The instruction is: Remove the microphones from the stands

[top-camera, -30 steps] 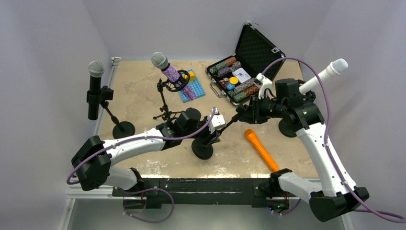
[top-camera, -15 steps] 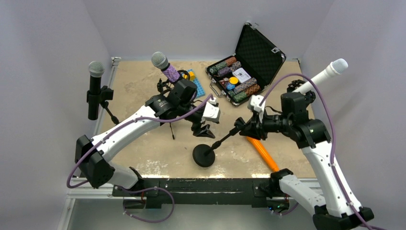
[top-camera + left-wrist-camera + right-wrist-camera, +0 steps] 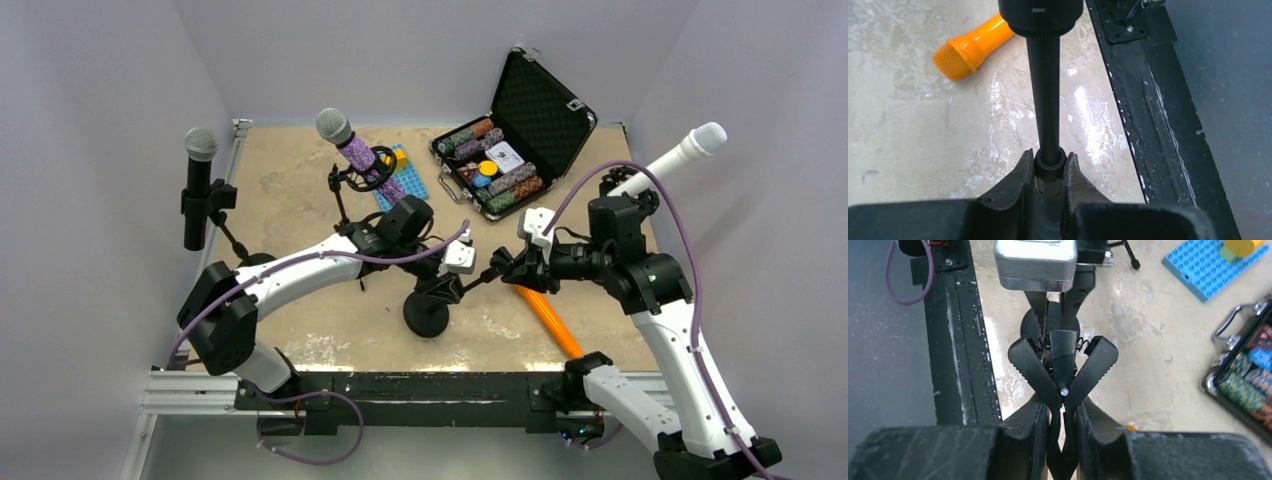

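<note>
The orange microphone [image 3: 545,315] lies loose on the table, right of the black stand; it also shows in the left wrist view [image 3: 970,47]. The stand has a round base [image 3: 425,316] and a tilted pole [image 3: 1044,95]. My left gripper [image 3: 447,290] is shut on the pole's lower collar [image 3: 1049,167]. My right gripper [image 3: 503,268] is shut on the jaws of the stand's spring clip [image 3: 1063,365], whose toothed handles are spread and free. The right gripper [image 3: 1063,407] holds the jaws together.
A black microphone [image 3: 200,190] on a stand is at the far left. A purple microphone [image 3: 355,150] stands on a tripod beside a blue brick plate [image 3: 402,178]. An open chip case [image 3: 510,130] is at the back; a white microphone [image 3: 680,155] at the right. The black rail [image 3: 430,385] edges the front.
My left gripper has shut on the stand's pole. My right gripper has stayed on the clip. The orange microphone has not moved.
</note>
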`<state>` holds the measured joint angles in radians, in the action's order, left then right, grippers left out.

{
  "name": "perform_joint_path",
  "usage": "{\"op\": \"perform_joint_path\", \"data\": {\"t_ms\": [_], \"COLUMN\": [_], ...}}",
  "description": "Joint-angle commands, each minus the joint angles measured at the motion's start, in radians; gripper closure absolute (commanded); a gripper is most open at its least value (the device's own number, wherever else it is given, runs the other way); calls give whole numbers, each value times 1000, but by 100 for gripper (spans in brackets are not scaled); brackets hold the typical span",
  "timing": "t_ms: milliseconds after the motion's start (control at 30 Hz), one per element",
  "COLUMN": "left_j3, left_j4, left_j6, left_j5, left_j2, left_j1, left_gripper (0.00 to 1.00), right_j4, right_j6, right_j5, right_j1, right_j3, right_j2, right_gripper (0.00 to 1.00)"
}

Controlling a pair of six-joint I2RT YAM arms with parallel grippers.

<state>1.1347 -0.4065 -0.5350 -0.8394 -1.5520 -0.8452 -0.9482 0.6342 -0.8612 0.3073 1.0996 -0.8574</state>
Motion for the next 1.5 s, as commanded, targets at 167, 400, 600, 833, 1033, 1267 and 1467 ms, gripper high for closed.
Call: {"op": "perform_joint_path", "data": {"t_ms": [167, 400, 600, 833, 1033, 1267, 1467], "left_j3": [-169, -127, -112, -52, -14, 125, 193], "left_j4": [485, 504, 413, 200, 162, 154, 218], "left_j6": [473, 596, 472, 358, 460, 541, 567], "left_j5": [799, 559, 452, 455, 506, 489, 362], "left_j2": [93, 51, 115, 242, 369, 361, 310], "left_j1": [-86, -88, -69, -22, 42, 47, 51], "left_gripper": [100, 73, 39, 34, 36, 37, 37], "right_j4": [-79, -21, -41, -68, -118, -146, -127], "right_j6": [-643, -681, -454, -238, -80, 13, -18], "right_j5": [286, 253, 243, 164, 111, 202, 196], "right_j1": [0, -2, -1, 7, 62, 170, 185], "right_j3": [246, 202, 272, 307, 316, 298, 354], "right_j2": [-181, -187, -181, -183, -207, -217, -275], "right_gripper": [100, 100, 100, 100, 100, 100, 100]}}
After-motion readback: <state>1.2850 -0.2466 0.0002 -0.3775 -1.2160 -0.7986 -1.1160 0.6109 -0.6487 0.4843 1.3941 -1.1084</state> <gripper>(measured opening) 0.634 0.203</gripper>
